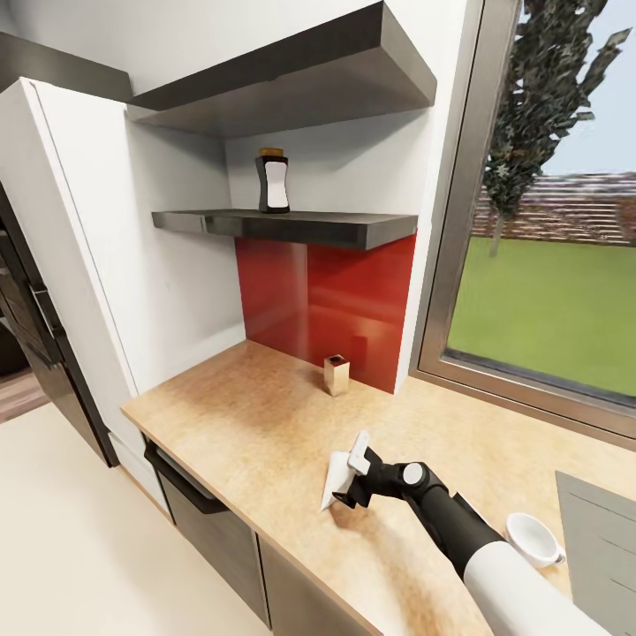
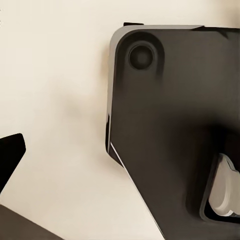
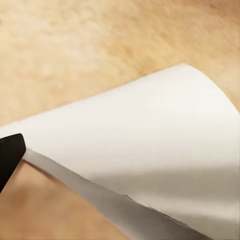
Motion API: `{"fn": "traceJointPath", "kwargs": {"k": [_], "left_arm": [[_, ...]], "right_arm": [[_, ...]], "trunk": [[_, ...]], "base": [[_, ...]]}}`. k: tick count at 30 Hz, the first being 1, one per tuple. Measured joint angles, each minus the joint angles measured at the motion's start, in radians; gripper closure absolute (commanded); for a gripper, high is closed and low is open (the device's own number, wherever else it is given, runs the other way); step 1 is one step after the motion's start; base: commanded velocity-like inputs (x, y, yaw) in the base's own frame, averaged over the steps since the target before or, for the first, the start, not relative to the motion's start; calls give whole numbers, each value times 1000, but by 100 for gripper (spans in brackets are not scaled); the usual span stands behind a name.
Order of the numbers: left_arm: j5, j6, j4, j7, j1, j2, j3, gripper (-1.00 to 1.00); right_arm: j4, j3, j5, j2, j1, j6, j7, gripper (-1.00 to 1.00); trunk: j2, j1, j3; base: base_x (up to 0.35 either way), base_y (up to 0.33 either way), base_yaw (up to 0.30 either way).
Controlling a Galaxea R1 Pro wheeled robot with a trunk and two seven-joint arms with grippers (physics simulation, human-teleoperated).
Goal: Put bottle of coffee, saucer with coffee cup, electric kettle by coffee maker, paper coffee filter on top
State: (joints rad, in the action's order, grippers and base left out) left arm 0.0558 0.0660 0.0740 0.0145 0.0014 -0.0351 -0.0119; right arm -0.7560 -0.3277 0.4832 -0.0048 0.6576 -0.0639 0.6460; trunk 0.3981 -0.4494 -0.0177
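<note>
Overhead, two dark floating shelves: the upper shelf [image 1: 291, 84] bare from this angle, the lower kitchen shelf [image 1: 283, 225] carrying the bottle of coffee [image 1: 273, 181], upright, dark body with pale label and tan cap, set toward the back wall. Window [image 1: 548, 221] to the right, lawn and a tree beyond. Red backsplash panel [image 1: 327, 305] under the lower shelf. Tan countertop [image 1: 256, 415] runs below; a small square metallic container [image 1: 336, 374] stands on it just in front of the red panel. Right arm [image 1: 459, 521] reaches in from the lower right over the counter; right gripper [image 1: 353, 473] is pinched on the paper coffee filter [image 1: 338, 481], a white cone held at the counter surface, whether touching it cannot be told. In the right wrist view the filter [image 3: 150, 160] spreads wide over the tan surface, one dark fingertip [image 3: 10, 157] at its edge. Coffee cup [image 1: 533, 539], white, sits on the counter just beside the right forearm, near a grey slab [image 1: 605, 539]. Left wrist view: pale floor, a dark rounded robot part [image 2: 175, 125], one dark fingertip [image 2: 10, 155]; left pincer's spread cannot be told.
</note>
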Motion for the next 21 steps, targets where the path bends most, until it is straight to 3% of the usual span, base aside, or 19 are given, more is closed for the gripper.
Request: {"fn": "traceJointPath", "kwargs": {"k": [21], "left_arm": [[4, 0, 0, 0, 0, 0, 0, -100]], "right_arm": [[6, -1, 1, -2, 0, 2, 0, -100]], "trunk": [[0, 0, 0]], "base": [[0, 12, 0]]}}
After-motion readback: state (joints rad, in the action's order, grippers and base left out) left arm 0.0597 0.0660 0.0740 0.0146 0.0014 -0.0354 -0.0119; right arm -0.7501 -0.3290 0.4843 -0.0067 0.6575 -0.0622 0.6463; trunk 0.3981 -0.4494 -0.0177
